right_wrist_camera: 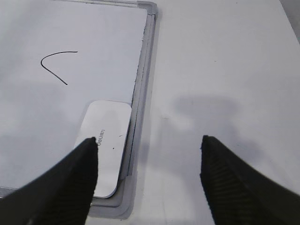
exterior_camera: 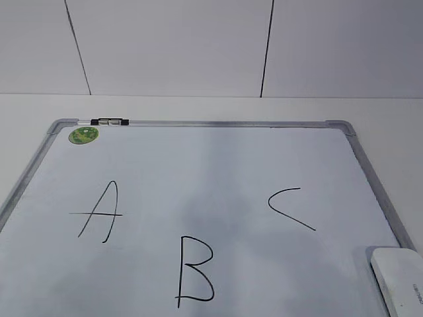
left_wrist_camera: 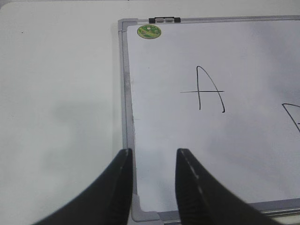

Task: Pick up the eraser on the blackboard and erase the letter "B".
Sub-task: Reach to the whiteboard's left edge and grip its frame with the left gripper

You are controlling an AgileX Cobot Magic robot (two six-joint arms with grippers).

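The blackboard [exterior_camera: 218, 165] is a white dry-erase board with a silver frame, lying flat on the table. The black letter "B" [exterior_camera: 195, 271] stands at its front middle, between an "A" [exterior_camera: 99, 211] and a "C" [exterior_camera: 291, 208]. The white eraser [exterior_camera: 400, 281] lies in the board's front right corner; it also shows in the right wrist view [right_wrist_camera: 107, 140]. My right gripper [right_wrist_camera: 149, 150] is open and empty, above the board's right frame, its left finger over the eraser. My left gripper [left_wrist_camera: 153, 157] is open and empty above the board's front left corner [left_wrist_camera: 140, 215]. Neither gripper shows in the exterior view.
A round green sticker [exterior_camera: 83, 135] and a black-silver clip [exterior_camera: 110, 122] sit at the board's far left corner. White table [right_wrist_camera: 225, 70] surrounds the board. A white panelled wall [exterior_camera: 198, 46] stands behind.
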